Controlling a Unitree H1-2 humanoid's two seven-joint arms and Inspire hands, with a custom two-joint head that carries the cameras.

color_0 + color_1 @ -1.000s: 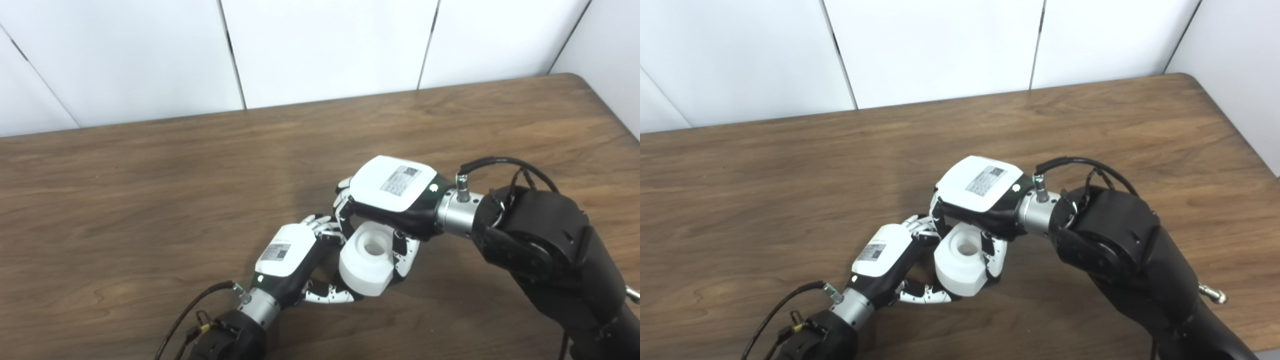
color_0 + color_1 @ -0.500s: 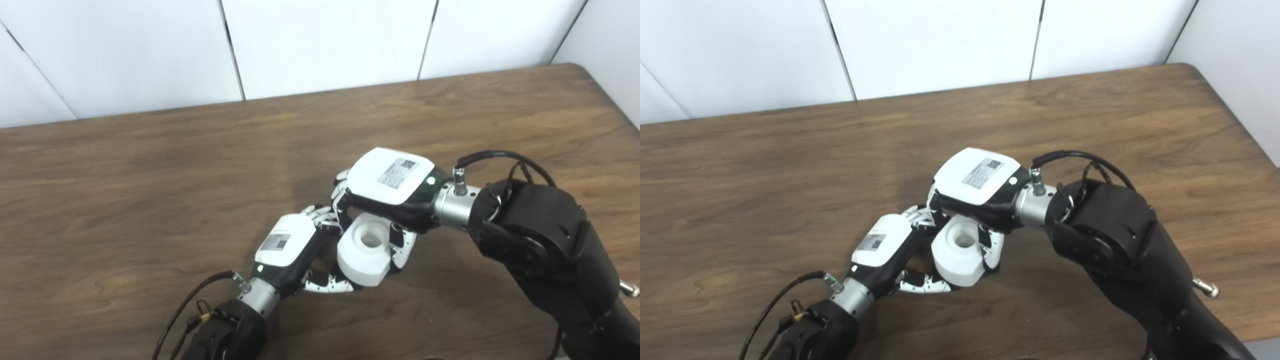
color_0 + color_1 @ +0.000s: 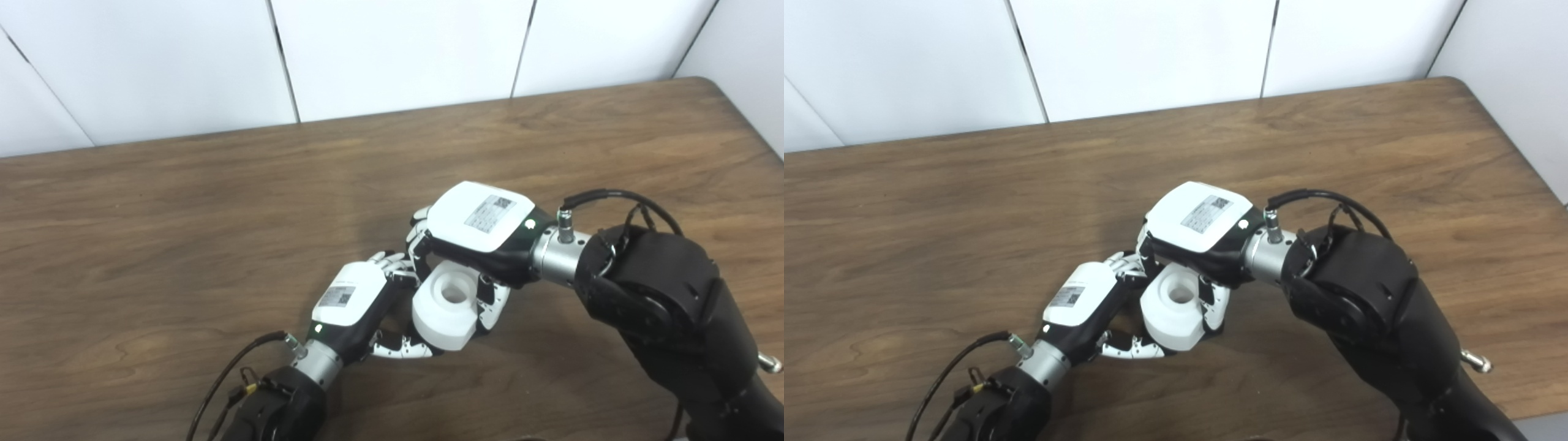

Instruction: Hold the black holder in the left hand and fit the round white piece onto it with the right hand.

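The landmark is the round white plastic piece with a central bore point(image 3: 446, 305), one in number, held just above the brown wood-grain table point(image 3: 184, 202) near its front edge, bore facing up and slightly tilted.

The right robot hand point(image 3: 474, 236) sits directly over and behind the white piece. Its fingers wrap down the far side and right flank of the piece and are clamped on it. This top-down hold appears chosen so the piece can be pressed downward while the bore stays free.

The left robot hand point(image 3: 354, 306) lies just to the left of the white piece, its fingers curled in beneath and against the piece's lower left side. It looks closed around something under the piece. The black holder named in the task cannot be made out in either view; if present, it is hidden below the white piece and inside the left fingers. The low, cupped posture is consistent with bracing a holder from underneath against the push from above.

Judgement: the fitting step is in hand, with the piece either seating or nearly seated. Whether it is fully home cannot be told.

Count: one white piece, two robot hands, one table; no black holder visible. Nothing else lies on the table.
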